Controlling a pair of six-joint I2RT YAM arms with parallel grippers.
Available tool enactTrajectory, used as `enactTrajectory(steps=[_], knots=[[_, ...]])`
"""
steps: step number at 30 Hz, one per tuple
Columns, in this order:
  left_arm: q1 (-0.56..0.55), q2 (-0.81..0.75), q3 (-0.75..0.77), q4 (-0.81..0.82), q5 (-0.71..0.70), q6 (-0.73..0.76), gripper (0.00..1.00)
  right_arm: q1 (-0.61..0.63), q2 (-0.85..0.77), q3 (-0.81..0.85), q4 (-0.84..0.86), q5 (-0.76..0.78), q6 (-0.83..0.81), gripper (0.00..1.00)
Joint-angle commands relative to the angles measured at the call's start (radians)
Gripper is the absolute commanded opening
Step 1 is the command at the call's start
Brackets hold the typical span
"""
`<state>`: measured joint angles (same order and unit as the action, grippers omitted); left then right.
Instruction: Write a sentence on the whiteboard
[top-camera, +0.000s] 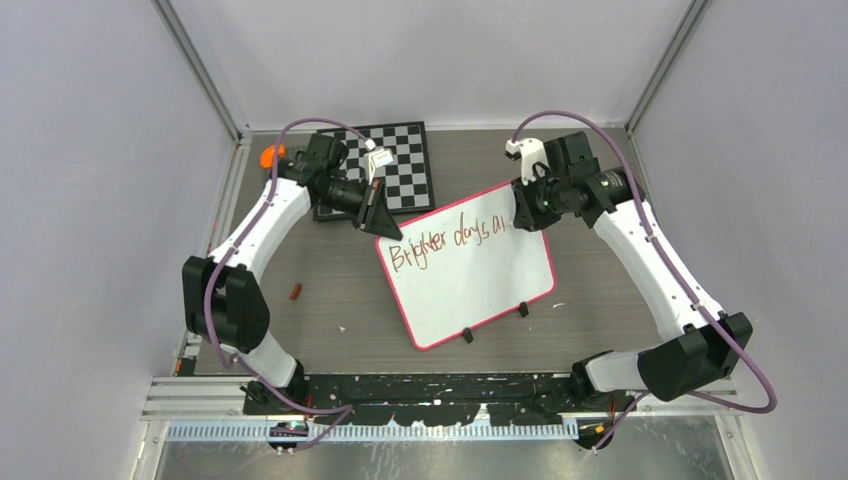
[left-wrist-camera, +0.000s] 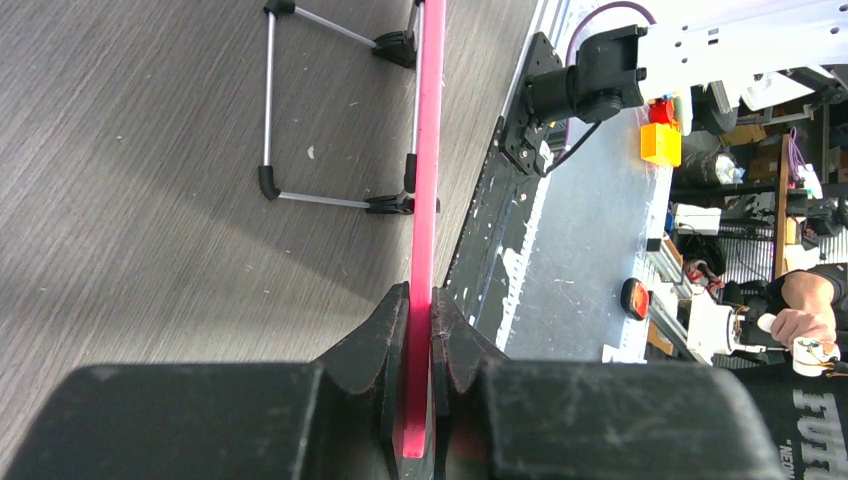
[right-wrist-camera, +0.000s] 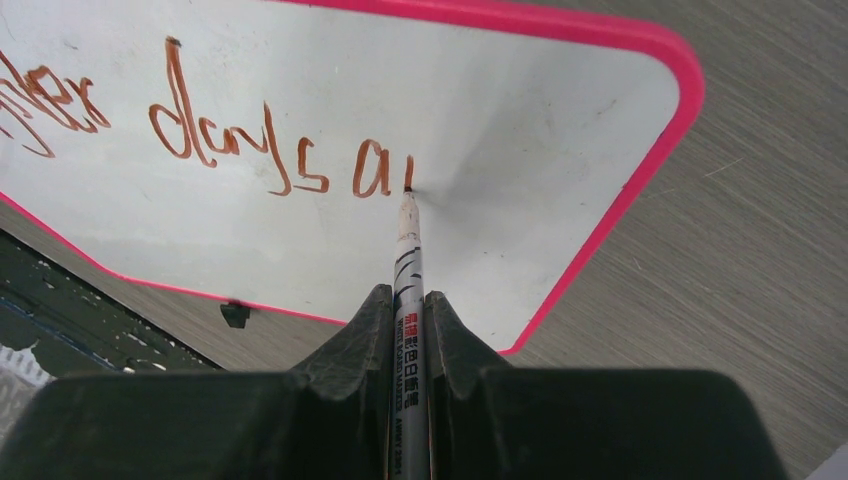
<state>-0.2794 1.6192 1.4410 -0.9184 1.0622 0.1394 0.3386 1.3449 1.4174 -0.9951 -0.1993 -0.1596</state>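
Observation:
The whiteboard (top-camera: 480, 285), white with a pink rim, stands tilted in the middle of the table. The sentence (top-camera: 450, 240) in reddish-brown marker reads "Brighter days a" plus one fresh stroke. My left gripper (top-camera: 385, 228) is shut on the board's top left corner; in the left wrist view its fingertips (left-wrist-camera: 420, 300) pinch the pink rim (left-wrist-camera: 428, 150) edge-on. My right gripper (right-wrist-camera: 408, 300) is shut on a white marker (right-wrist-camera: 408, 255). The marker tip touches the board just right of the "a" in the sentence (right-wrist-camera: 240, 150). From above, the right gripper (top-camera: 520, 205) sits at the board's top right.
A black-and-white checkered board (top-camera: 400, 165) lies behind the left arm, and an orange object (top-camera: 270, 156) sits at the far left. A small brown piece (top-camera: 295, 292) lies left of the whiteboard. The board's wire stand (left-wrist-camera: 270, 110) rests on the table behind it.

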Motion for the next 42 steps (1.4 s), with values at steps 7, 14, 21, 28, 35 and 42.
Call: enactTrajectory(steps=[7,14,21,28,35,42], knots=[[0.0,-0.011,0.007,-0.016,-0.014,0.008,0.0,-0.009,0.023,0.08,0.041,0.038,-0.021,0.0],[0.0,-0.01,0.008,-0.013,-0.014,0.002,0.0,-0.021,0.01,0.085,0.022,0.038,-0.025,0.0],[0.0,-0.021,0.009,-0.016,-0.013,0.003,0.0,-0.021,-0.028,0.066,-0.01,-0.002,-0.017,0.0],[0.0,-0.017,0.011,-0.014,-0.01,0.002,0.0,-0.022,-0.021,0.045,-0.001,0.021,-0.026,0.0],[-0.001,-0.016,0.007,-0.013,-0.011,0.004,0.0,-0.022,0.01,0.057,0.01,0.015,-0.028,0.0],[0.0,-0.014,0.006,-0.013,-0.011,0.006,0.0,-0.022,0.02,0.055,0.017,0.05,-0.044,0.0]])
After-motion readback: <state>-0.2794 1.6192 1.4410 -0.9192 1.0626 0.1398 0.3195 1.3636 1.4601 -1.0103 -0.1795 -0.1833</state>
